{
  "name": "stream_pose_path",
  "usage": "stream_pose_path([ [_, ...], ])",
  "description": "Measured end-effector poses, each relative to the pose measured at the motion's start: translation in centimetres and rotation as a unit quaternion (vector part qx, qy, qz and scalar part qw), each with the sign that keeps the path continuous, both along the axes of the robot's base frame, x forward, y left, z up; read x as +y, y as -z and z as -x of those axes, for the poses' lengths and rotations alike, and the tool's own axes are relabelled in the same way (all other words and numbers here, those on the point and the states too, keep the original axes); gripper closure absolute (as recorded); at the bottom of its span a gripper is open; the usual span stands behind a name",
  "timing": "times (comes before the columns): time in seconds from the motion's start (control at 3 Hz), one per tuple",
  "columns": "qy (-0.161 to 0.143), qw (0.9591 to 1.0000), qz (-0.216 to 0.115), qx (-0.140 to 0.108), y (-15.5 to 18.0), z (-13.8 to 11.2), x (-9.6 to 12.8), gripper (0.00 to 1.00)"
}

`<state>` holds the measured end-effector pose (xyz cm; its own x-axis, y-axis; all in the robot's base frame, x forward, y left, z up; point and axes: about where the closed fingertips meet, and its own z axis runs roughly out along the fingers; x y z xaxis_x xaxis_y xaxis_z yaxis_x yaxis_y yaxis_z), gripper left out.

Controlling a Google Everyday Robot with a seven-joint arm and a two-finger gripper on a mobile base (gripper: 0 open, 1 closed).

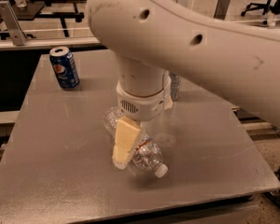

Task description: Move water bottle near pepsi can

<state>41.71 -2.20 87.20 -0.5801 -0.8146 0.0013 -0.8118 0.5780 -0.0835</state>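
Note:
The water bottle (147,155) lies on its side on the grey table (60,171), near the middle front, with its white cap (161,171) pointing front right. My gripper (126,149) hangs from the big white arm and is still above the bottle's middle, its cream part covering the bottle's label side. The pepsi can (64,67) stands upright at the table's back left, well apart from the bottle and the gripper.
A slim silver-grey can (175,85) stands behind the arm at the back, mostly hidden. The white arm (200,45) fills the upper right of the view. Metal rails and shelving run behind the table.

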Motion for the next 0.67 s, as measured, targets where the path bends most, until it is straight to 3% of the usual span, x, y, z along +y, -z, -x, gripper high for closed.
stream_pose_path([
  [0.33, 0.001, 0.9999, 0.011, 0.006, 1.11, 0.41, 0.46, 0.0],
  [0.67, -0.003, 0.9997, 0.022, 0.007, 1.73, 0.72, 0.72, 0.26],
])
